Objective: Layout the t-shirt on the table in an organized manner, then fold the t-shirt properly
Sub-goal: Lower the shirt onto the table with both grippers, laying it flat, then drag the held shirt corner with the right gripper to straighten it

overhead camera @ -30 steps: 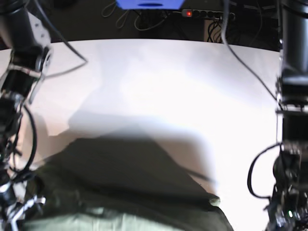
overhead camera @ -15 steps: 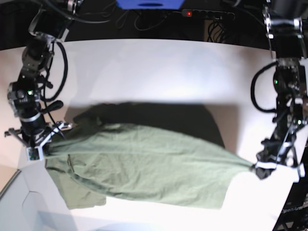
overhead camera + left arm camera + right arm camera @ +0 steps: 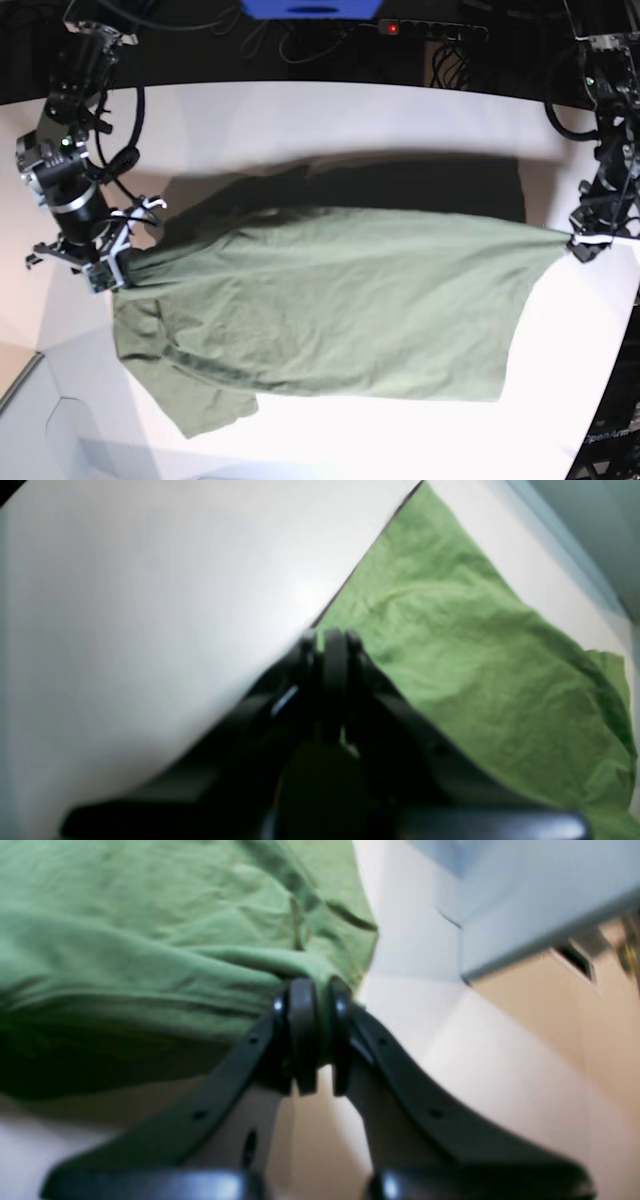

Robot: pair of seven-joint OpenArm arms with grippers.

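Observation:
The olive-green t-shirt hangs stretched between my two grippers just above the white table, casting a shadow behind it. At the left of the base view, my right gripper is shut on the shirt's edge near a sleeve. The right wrist view shows that right gripper pinching bunched fabric of the t-shirt. My left gripper, at the right of the base view, is shut on the opposite corner. In the left wrist view the left gripper clamps the t-shirt over the table.
A power strip with a red light and a blue object lie beyond the table's far edge, among cables. The table's curved edge runs past the lower left, where a pale floor and a grey box show.
The shirt, bunched close to the camera a second ago, has been carried toward the far side and pulled wider. Both arms moved away from the camera and apart, still gripping it.

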